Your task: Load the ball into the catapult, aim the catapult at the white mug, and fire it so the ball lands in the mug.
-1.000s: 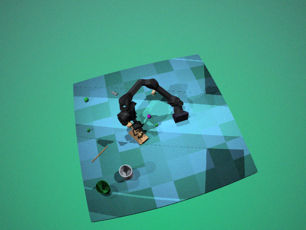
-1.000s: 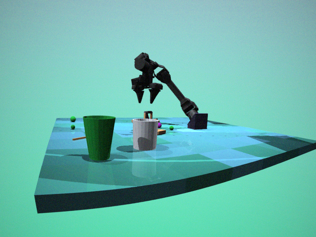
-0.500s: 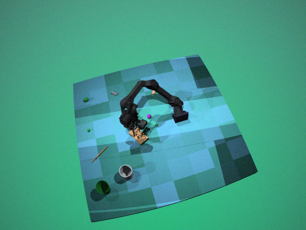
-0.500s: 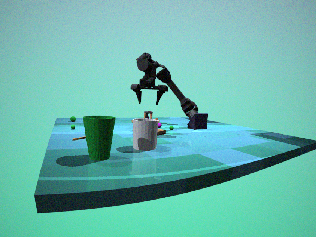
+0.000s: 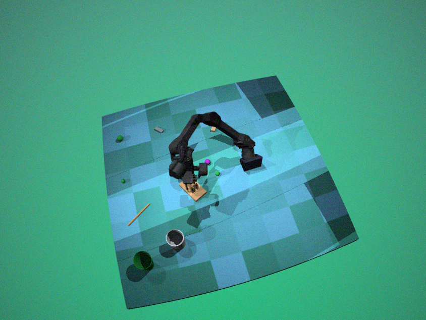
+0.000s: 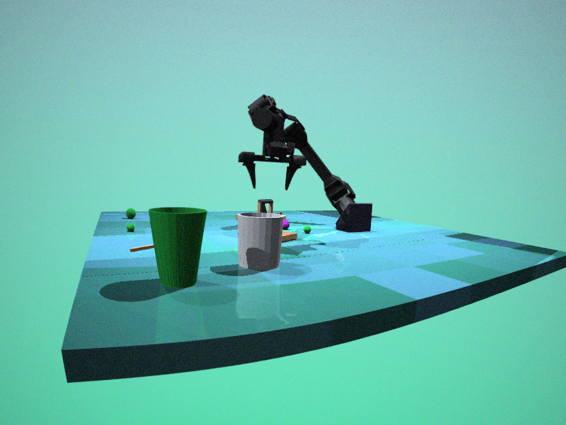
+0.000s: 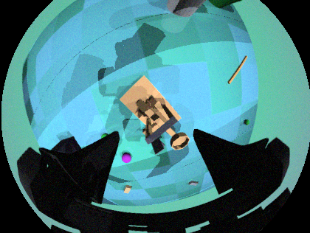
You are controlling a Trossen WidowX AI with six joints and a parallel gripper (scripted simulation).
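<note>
The wooden catapult (image 5: pixel 197 193) (image 6: pixel 265 204) (image 7: pixel 152 107) stands on its tan base near the table's middle; its round spoon cup (image 7: pixel 179 140) looks empty. A magenta ball (image 5: pixel 207 161) (image 6: pixel 286 224) (image 7: pixel 127 158) lies on the table just beside the catapult, apart from it. The white mug (image 5: pixel 175 238) (image 6: pixel 259 240) stands upright nearer the front edge. My gripper (image 5: pixel 193 174) (image 6: pixel 270 180) (image 7: pixel 157 134) is open wide and empty. It hangs well above the catapult, fingers pointing down.
A green cup (image 5: pixel 143 260) (image 6: pixel 177 247) stands left of the mug. Small green balls (image 5: pixel 217 173) (image 5: pixel 119 138) (image 5: pixel 122 180), a thin wooden stick (image 5: pixel 138 214) (image 7: pixel 238 69), a grey block (image 5: pixel 158 129) and a tan block (image 5: pixel 213 128) lie scattered. The arm's base (image 5: pixel 251 162) (image 6: pixel 354 217) stands at the right.
</note>
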